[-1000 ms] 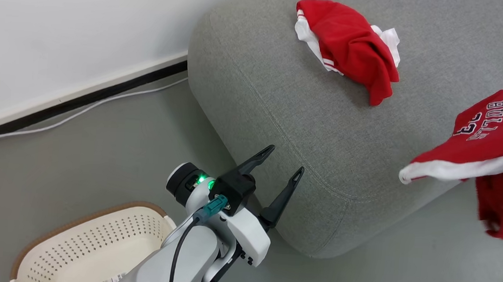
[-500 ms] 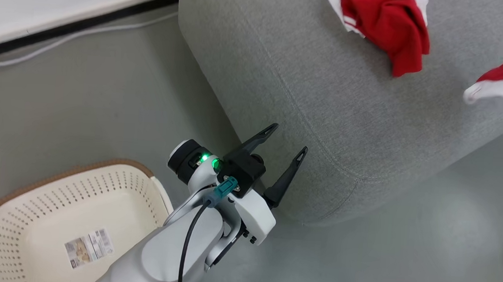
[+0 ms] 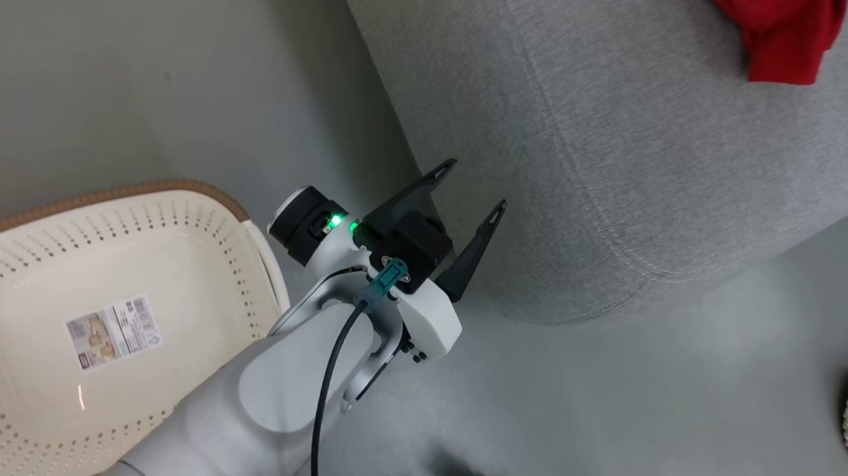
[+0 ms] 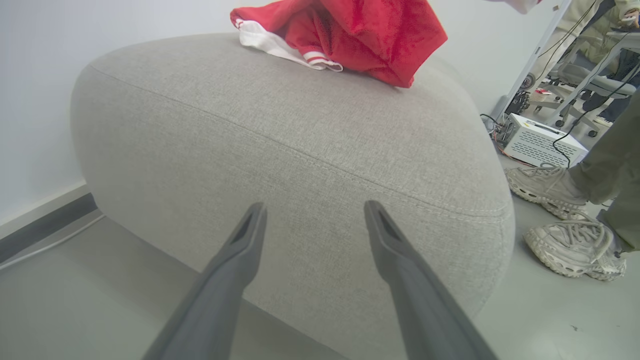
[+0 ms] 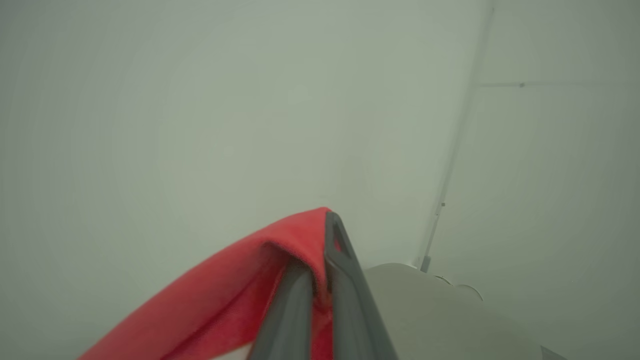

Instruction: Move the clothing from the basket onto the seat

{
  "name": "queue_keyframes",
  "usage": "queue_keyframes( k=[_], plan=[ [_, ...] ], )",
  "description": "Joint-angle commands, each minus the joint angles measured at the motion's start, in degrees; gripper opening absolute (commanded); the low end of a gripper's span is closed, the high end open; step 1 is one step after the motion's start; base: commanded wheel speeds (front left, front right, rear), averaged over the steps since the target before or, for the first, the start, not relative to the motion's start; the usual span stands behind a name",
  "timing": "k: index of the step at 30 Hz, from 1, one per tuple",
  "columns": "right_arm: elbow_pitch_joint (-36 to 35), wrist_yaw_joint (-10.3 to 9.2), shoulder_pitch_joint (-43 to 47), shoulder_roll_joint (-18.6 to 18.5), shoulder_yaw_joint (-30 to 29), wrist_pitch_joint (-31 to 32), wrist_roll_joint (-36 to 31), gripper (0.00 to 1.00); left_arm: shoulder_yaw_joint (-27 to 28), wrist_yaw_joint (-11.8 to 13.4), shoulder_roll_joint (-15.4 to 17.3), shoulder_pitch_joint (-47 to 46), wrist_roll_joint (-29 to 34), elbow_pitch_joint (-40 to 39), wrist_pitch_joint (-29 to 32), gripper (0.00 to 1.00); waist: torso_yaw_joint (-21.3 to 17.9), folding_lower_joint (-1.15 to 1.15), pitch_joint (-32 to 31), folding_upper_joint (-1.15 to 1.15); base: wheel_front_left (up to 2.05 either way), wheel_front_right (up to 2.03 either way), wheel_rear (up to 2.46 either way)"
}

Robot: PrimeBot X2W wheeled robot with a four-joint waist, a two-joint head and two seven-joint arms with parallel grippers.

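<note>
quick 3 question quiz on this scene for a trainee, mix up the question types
1. True or false: the left end effector is open and holds nothing.
2. The right end effector is shut on: A) a bright red fabric garment; B) a white cable; C) a shoe.
3. Fill in: the crumpled red garment with white trim lies on top of the large grey fabric-upholstered ____.

Key: 1 true; 2 A; 3 sofa.

Person's pale sneakers on grey floor; white vented box beyond them.
</note>
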Motion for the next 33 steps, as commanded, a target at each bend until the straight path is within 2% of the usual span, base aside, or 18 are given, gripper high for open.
queue_keyframes(
  k=[1, 4, 10, 15, 22, 23, 24, 25, 26, 33],
  plan=[
    [0.3, 0.17, -2.4, -2.8, 0.2, -0.3, -1.1, 0.00, 0.9, 0.7, -0.4, -2.1, 1.0, -0.7, -0.3, 1.00, 0.6, 0.00, 3.0, 0.00, 0.00, 0.00, 0.00],
    [3.5, 0.17, -6.6, -4.0, 0.6, -0.3, -2.6, 0.00, 0.4, 1.0, -0.4, -2.7, 1.7, -0.4, -0.3, 1.00, 1.6, 0.00, 5.0, 0.00, 0.00, 0.00, 0.00],
    [10.6, 0.17, -13.1, -8.6, -1.0, -0.3, -6.5, 0.00, -1.6, 2.4, -0.4, -4.1, 1.6, -1.8, -0.3, 1.00, 6.1, 0.00, 8.8, 0.00, 0.00, 0.00, 0.00],
    [15.2, 0.17, -15.4, -8.9, -0.1, -0.3, -6.2, 0.00, -2.5, 3.7, -0.4, -5.0, 1.2, -2.9, -0.3, 1.00, 8.9, 0.00, 10.6, 0.00, 0.00, 0.00, 0.00],
    [17.5, 0.17, -12.9, -7.1, 4.6, -0.3, -3.3, 0.00, -3.0, 4.8, -0.4, -5.2, 0.6, -4.2, -0.3, 1.00, 10.8, 0.00, 11.4, 0.00, 0.00, 0.00, 0.00],
    [17.3, 0.17, -12.0, -6.8, 5.5, -0.3, -2.4, 0.14, -3.0, 4.9, -0.4, -5.2, 0.5, -4.3, -0.3, 1.00, 11.0, 0.00, 11.4, 0.00, 0.00, 0.00, 0.00],
    [17.0, 0.17, -11.1, -6.5, 6.4, -0.3, -1.3, 0.42, -3.0, 5.0, -0.4, -5.2, 0.3, -4.5, -0.3, 1.00, 11.2, 0.00, 11.2, 0.00, 0.00, 0.00, 0.00],
    [16.4, 0.17, -10.0, -6.3, 7.0, -0.3, 0.0, 0.92, -2.9, 5.1, -0.4, -5.2, 0.2, -4.7, -0.3, 1.00, 11.3, 0.00, 11.0, 0.00, 0.00, 0.00, 0.00],
    [15.9, 0.17, -8.7, -6.3, 7.9, -0.3, 1.1, 1.00, -2.9, 5.2, -0.4, -5.0, 0.1, -4.9, -0.3, 1.00, 11.5, 0.00, 10.6, 0.00, 0.00, 0.00, 0.00],
    [10.1, 0.17, 1.5, -7.2, 14.6, -0.3, 6.4, 1.00, -1.3, 6.2, -0.4, -3.4, -0.3, -6.7, -0.3, 1.00, 12.8, 0.00, 7.1, 0.00, 0.00, 0.00, 0.00]
  ],
)
